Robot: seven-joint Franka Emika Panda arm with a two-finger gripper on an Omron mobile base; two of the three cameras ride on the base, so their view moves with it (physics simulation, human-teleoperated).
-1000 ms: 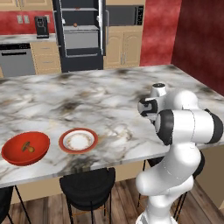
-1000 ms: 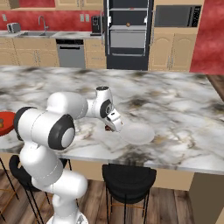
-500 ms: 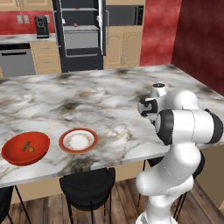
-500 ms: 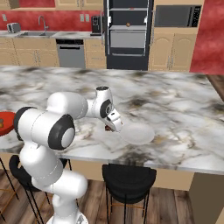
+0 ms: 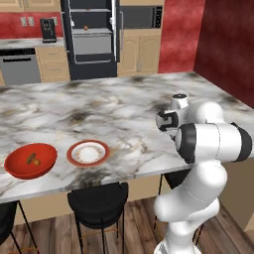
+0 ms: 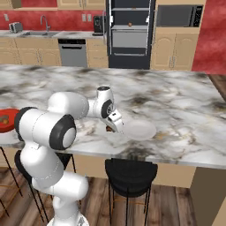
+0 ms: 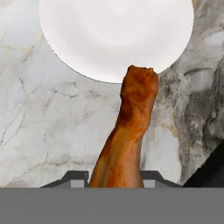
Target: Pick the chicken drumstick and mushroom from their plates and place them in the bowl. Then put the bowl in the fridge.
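Observation:
My gripper (image 6: 114,125) is shut on the brown chicken drumstick (image 7: 129,131) and hovers just above the counter, at the near edge of the plain pale plate (image 7: 116,37). The drumstick's narrow end points toward that plate (image 6: 139,130), which holds nothing. Far to the left along the island stands the red bowl (image 5: 31,160) with the small brown mushroom (image 5: 33,159) inside it. Beside the bowl lies the red-rimmed plate (image 5: 88,153), its white centre bare. The black fridge (image 5: 92,37) stands at the back wall with its grey shelves showing.
The marble island (image 5: 99,109) runs wide between the two plates. Black stools (image 5: 96,201) stand under its near edge. A grey dishwasher (image 6: 73,53) and a microwave (image 6: 178,15) sit along the back wall beside the fridge.

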